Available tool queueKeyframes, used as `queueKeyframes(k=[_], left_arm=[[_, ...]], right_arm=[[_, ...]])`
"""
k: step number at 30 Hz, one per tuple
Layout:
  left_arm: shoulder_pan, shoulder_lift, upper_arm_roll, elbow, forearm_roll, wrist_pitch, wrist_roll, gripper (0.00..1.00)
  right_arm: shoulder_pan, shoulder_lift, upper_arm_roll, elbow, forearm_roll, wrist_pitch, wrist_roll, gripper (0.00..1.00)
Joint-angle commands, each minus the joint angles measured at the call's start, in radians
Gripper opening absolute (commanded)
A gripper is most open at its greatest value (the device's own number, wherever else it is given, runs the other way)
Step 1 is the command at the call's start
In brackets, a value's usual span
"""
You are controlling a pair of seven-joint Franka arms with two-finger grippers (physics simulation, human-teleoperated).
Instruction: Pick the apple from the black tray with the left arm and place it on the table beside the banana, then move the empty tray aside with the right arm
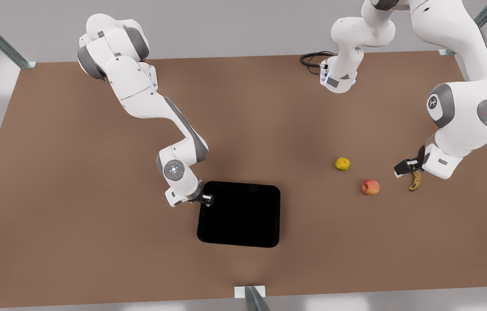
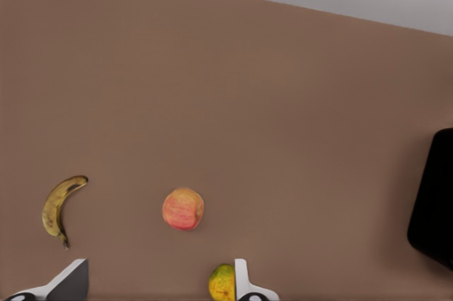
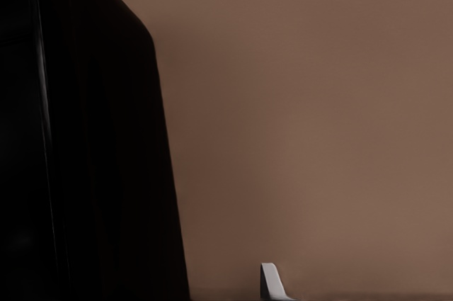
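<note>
A: What does the front view give that the wrist cameras miss?

B: Both arms at once. The right gripper [image 1: 207, 200] sits at the rim of the glossy black rectangular tray [image 1: 243, 216], on the corner toward the front view's left. The left gripper [image 1: 403, 169] hangs over the matte brown table [image 1: 74, 194], right next to the curved yellow banana with brown ends [image 1: 415, 180].

A: And the left wrist view?

B: It shows the left gripper's white fingertips [image 2: 71, 277] spread wide with nothing between them, so it has let go. The small red apple with yellowish patches [image 2: 183, 209] lies on the table ahead of those fingertips, apart from them. The banana [image 2: 60, 205] is off to one side of the apple and the bumpy yellow-green round fruit [image 2: 222, 283] is just beside one fingertip. An edge of the tray [image 2: 433, 202] shows farther off.

A: Is the right gripper clamped on the tray?

B: I cannot tell. The right wrist view has the tray [image 3: 78, 145] close alongside and one pale fingertip [image 3: 270, 281] over bare table, but the front view is too small there to show the grip
</note>
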Motion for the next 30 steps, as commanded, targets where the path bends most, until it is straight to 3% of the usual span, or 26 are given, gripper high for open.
queueKeyframes(k=[1, 4, 15, 22, 30], left_arm=[[0.002, -0.001, 0.000, 0.001, 0.001, 0.000, -0.021, 1.00], [0.002, -0.001, 0.002, -0.004, 0.001, -0.002, -0.024, 1.00], [0.000, -0.003, 0.002, -0.006, 0.001, -0.004, -0.024, 1.00], [0.002, -0.003, 0.002, -0.006, 0.001, -0.008, -0.024, 1.00], [0.002, -0.003, 0.002, -0.006, 0.001, -0.008, -0.024, 1.00]], right_arm=[[-0.001, 0.001, 0.001, 0.001, 0.001, 0.000, -0.036, 0.69], [-0.001, -0.001, 0.001, 0.007, 0.001, 0.000, -0.043, 0.52], [-0.003, -0.042, 0.030, 0.024, 0.003, -0.067, -0.041, 0.15], [-0.003, -0.177, 0.034, 0.035, 0.001, -0.315, -0.053, 0.11], [-0.090, -0.306, -0.015, 0.053, 0.003, -0.630, -0.377, 0.11]])
